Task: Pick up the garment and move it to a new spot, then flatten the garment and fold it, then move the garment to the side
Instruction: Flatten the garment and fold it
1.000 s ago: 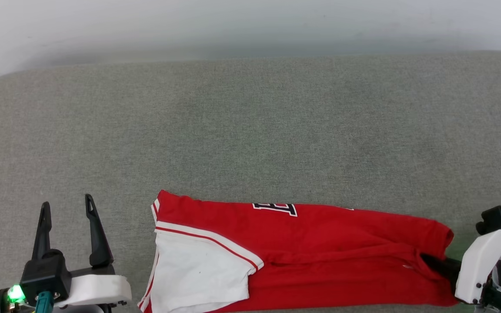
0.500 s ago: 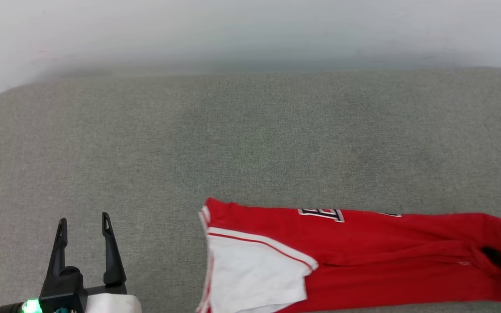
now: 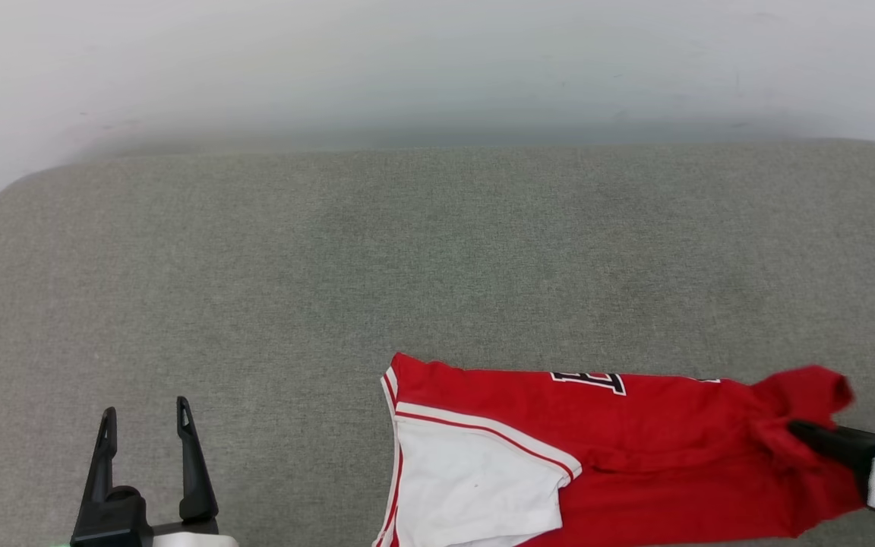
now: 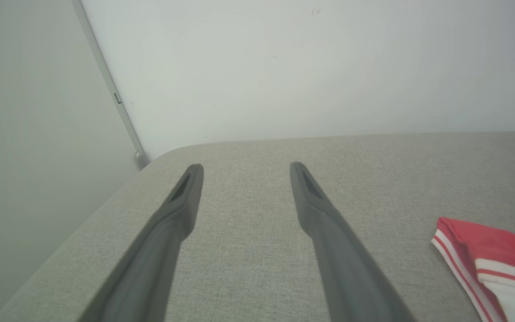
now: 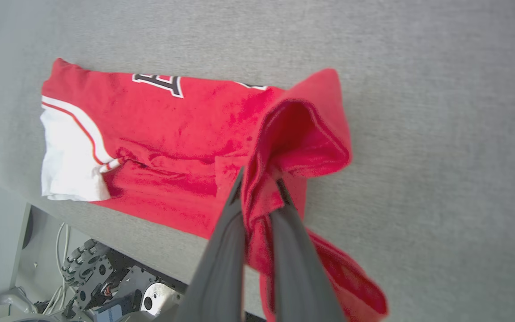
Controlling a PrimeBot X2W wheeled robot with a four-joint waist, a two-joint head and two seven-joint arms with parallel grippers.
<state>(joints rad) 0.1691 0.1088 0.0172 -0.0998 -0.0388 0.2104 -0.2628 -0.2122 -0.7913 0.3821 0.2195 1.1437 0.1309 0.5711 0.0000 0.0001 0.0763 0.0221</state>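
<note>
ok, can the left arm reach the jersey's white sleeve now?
Probably yes: the left gripper is open, and bare grey surface lies between it and the white sleeve. The right gripper grips the jersey's opposite end.

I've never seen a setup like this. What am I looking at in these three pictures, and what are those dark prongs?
This is a two-armed robot. One picture looks down from its head; the other two come from cameras on its wrists, looking along the two fingers at each arm's end. The dark prongs are those fingers. On the grey padded surface lies a red jersey with a white sleeve, partly folded. The left gripper is open beside it, holding nothing. The right gripper is shut on one end of the jersey, with red cloth bunched between its fingers.
</note>
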